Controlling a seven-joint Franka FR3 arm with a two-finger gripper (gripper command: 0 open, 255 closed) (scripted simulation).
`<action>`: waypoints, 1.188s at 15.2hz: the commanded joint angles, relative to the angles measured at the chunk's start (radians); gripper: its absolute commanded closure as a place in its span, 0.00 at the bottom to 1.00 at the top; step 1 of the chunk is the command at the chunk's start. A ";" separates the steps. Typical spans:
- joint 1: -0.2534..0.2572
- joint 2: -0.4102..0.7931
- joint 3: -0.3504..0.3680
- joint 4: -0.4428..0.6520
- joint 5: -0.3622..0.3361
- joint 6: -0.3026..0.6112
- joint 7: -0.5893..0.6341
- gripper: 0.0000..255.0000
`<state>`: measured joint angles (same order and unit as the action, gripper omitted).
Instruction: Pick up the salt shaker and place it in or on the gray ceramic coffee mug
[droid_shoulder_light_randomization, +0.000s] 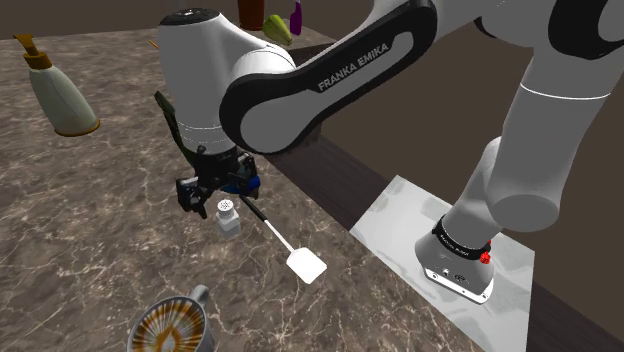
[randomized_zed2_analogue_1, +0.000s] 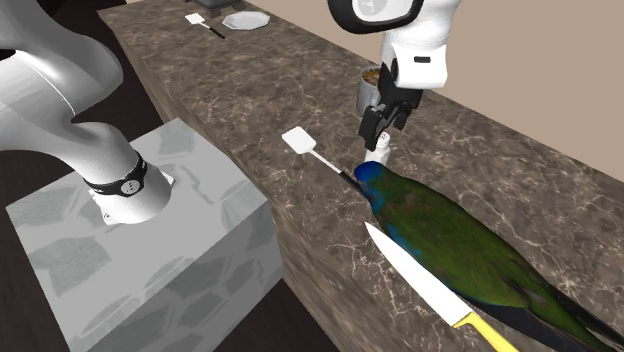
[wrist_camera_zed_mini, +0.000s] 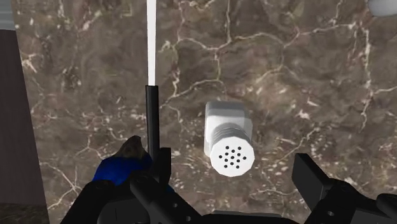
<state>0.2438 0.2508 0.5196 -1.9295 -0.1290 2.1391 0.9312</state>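
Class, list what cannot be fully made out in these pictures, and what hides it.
- Grey mug holding swirled brown liquid: cut by the shoulder view's bottom edge.
- White salt shaker with perforated cap: in the second exterior view, the black pincer covers its top.
- Green-and-blue parrot figure: tail cut off at that view's lower right.

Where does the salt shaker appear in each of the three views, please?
Shoulder view: the salt shaker stands left of centre, directly under the gripper.
Second exterior view: right of centre, below the gripper, just above the blue head of the parrot figure.
Wrist view: between the open fingers, untouched, with its perforated cap toward the camera.
Shared landmark: the spatula, whose black handle lies beside the shaker.
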 joint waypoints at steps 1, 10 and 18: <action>0.002 0.008 -0.002 -0.008 -0.006 0.015 0.004 0.00; 0.002 0.008 -0.002 -0.008 -0.006 0.015 0.004 1.00; 0.002 0.008 -0.002 -0.008 -0.006 0.015 0.004 1.00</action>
<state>0.2455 0.2590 0.5179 -1.9373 -0.1348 2.1544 0.9351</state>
